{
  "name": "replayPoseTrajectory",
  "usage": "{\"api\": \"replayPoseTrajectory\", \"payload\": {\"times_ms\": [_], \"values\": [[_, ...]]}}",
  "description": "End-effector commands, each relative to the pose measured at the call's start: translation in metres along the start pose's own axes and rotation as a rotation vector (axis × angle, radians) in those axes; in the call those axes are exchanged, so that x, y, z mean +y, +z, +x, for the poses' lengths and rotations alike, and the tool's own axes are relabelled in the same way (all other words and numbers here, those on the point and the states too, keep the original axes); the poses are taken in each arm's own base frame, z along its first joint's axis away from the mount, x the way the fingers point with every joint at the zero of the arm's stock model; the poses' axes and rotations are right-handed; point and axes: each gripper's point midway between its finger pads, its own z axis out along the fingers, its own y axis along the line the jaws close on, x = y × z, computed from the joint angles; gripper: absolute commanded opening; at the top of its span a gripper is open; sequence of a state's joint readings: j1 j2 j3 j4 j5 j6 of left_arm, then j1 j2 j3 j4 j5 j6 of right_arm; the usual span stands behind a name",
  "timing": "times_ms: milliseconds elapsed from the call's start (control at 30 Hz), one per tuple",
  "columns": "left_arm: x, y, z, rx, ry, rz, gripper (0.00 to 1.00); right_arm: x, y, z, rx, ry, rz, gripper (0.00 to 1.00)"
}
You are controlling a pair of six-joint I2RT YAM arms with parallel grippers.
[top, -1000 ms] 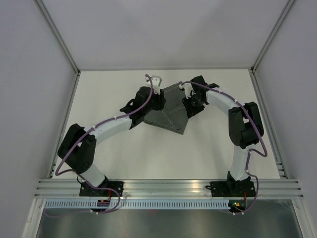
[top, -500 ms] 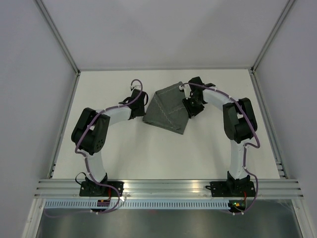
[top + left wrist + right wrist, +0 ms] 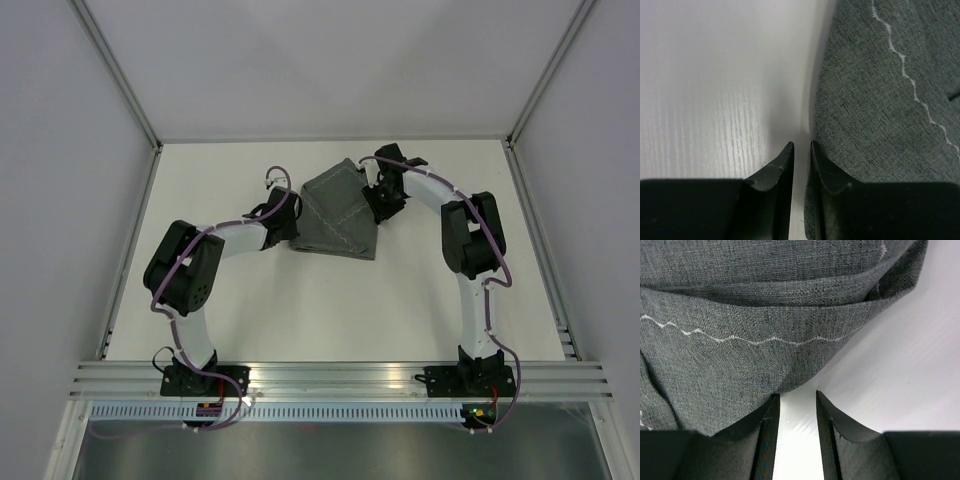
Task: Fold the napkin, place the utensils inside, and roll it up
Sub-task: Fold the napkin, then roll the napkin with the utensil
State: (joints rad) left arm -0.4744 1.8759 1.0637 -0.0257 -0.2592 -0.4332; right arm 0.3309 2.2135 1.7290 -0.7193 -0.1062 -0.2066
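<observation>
To fold well, I judge each claw must pinch only the top layer at the edge, and both must lift together. The left claw (image 3: 801,145) is nearly closed, its thin slit empty, and it stands right at the left edge of the napkin (image 3: 875,100). Farther, the right claw (image 3: 797,395) — half wide, holding nothing — faces a folded corner just ahead of it, near the far edge of the bench (image 3: 300,300).

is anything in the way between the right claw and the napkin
Nothing visible does. In the right wrist view the right claw sits just short of the napkin, with its left finger right at the edge. Its jaws stand apart with nothing in them.
</observation>
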Motion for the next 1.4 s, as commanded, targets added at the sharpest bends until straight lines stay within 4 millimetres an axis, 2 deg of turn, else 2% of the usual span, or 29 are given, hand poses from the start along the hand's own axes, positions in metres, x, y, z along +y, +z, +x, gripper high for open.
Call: {"api": "replayPoseTrajectory", "payload": {"times_ms": [0,133,300,433,467,533,567,633,667,733,767,833,933,967,1033,1067,1100,1167,1200,1267,1300,1367], "values": [[-0.012,-0.008,0.028,0.052,-0.034,0.038,0.24,-0.009,0.008,0.003,0.037,0.003,0.039,0.41],[-0.015,-0.014,0.046,0.069,-0.030,0.043,0.23,-0.004,0.006,0.003,0.033,0.003,0.014,0.41],[-0.013,-0.019,0.050,0.069,-0.026,0.037,0.24,-0.002,0.001,0.008,0.031,0.002,0.017,0.41],[-0.005,-0.021,0.037,0.021,-0.020,0.009,0.31,-0.008,-0.009,0.012,0.014,0.027,0.055,0.41],[0.002,-0.021,0.033,0.016,-0.033,0.000,0.31,-0.011,-0.021,0.005,-0.020,0.032,0.067,0.41],[0.004,-0.027,0.022,-0.001,-0.047,0.021,0.32,-0.020,-0.031,0.003,-0.053,0.051,0.074,0.41],[0.010,-0.028,0.014,-0.014,-0.062,0.019,0.34,-0.023,-0.044,-0.004,-0.088,0.051,0.079,0.41],[0.009,-0.038,-0.006,-0.059,-0.068,0.040,0.40,-0.034,-0.057,-0.005,-0.119,0.046,0.078,0.41],[0.013,-0.043,-0.009,-0.055,-0.067,0.030,0.41,-0.037,-0.070,-0.010,-0.147,0.034,0.087,0.41],[0.014,-0.051,-0.023,-0.092,-0.064,0.033,0.47,-0.039,-0.080,-0.007,-0.169,-0.015,0.087,0.44],[0.013,-0.059,-0.035,-0.120,-0.072,0.040,0.48,-0.037,-0.096,-0.013,-0.215,-0.040,0.085,0.46],[0.009,-0.070,-0.056,-0.169,-0.087,0.062,0.50,-0.028,-0.112,-0.012,-0.260,-0.097,0.060,0.52],[-0.001,-0.085,-0.081,-0.226,-0.084,0.104,0.51,-0.017,-0.124,-0.012,-0.310,-0.204,0.046,0.61],[-0.004,-0.094,-0.096,-0.261,-0.086,0.119,0.52,-0.011,-0.137,-0.016,-0.350,-0.253,0.051,0.64],[-0.007,-0.104,-0.107,-0.284,-0.070,0.128,0.52,0.008,-0.136,-0.009,-0.350,-0.331,0.041,0.68],[-0.008,-0.114,-0.117,-0.316,-0.073,0.143,0.52,0.017,-0.146,-0.015,-0.402,-0.391,0.031,0.69],[-0.010,-0.119,-0.121,-0.329,-0.075,0.151,0.52,0.030,-0.139,-0.007,-0.397,-0.422,0.007,0.71],[-0.012,-0.129,-0.131,-0.358,-0.069,0.167,0.52,0.042,-0.137,-0.012,-0.423,-0.500,0.006,0.74],[-0.011,-0.138,-0.138,-0.384,-0.072,0.176,0.52,0.057,-0.131,-0.010,-0.416,-0.551,-0.010,0.74],[-0.009,-0.150,-0.140,-0.388,-0.072,0.176,0.52,0.068,-0.121,-0.016,-0.426,-0.611,-0.003,0.74],[-0.006,-0.167,-0.147,-0.419,-0.087,0.180,0.53,0.080,-0.115,-0.016,-0.423,-0.642,-0.012,0.75],[0.003,-0.181,-0.148,-0.433,-0.099,0.163,0.55,0.090,-0.101,-0.015,-0.400,-0.689,-0.030,0.75]]}}
